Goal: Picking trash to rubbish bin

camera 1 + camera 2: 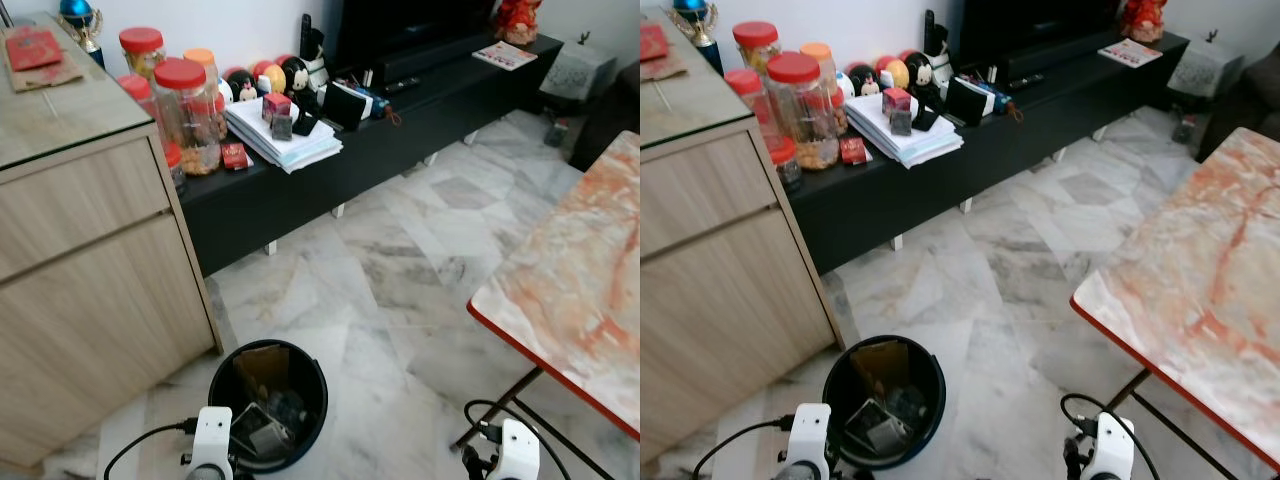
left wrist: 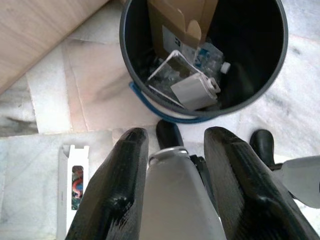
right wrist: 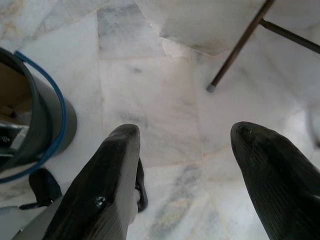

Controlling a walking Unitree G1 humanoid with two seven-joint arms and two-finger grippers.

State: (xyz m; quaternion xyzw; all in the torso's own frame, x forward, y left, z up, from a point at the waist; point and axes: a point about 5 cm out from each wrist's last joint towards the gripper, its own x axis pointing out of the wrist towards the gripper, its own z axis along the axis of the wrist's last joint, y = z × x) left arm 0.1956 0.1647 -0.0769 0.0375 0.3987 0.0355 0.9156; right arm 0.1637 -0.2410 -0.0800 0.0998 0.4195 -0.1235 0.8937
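My left gripper (image 2: 172, 150), fingers parted and empty, hangs just short of the bin (image 2: 150, 97); my right gripper (image 3: 200, 155) gapes empty.

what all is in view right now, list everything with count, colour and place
rubbish bin: one, black with a blue handle, on the marble floor by the cabinet
trash in bin: cardboard box, clear plastic pieces and a grey packet, inside the bin
white box: one, on the floor near the bin
wooden cabinet: one, light wood, robot's left
jars: several, red and orange lids, on the black low TV bench
stack of papers: one, white, on the bench
folding table: one, orange marbled top, robot's right
left gripper: jaws open, above the floor near the bin
right gripper: jaws open, over bare floor
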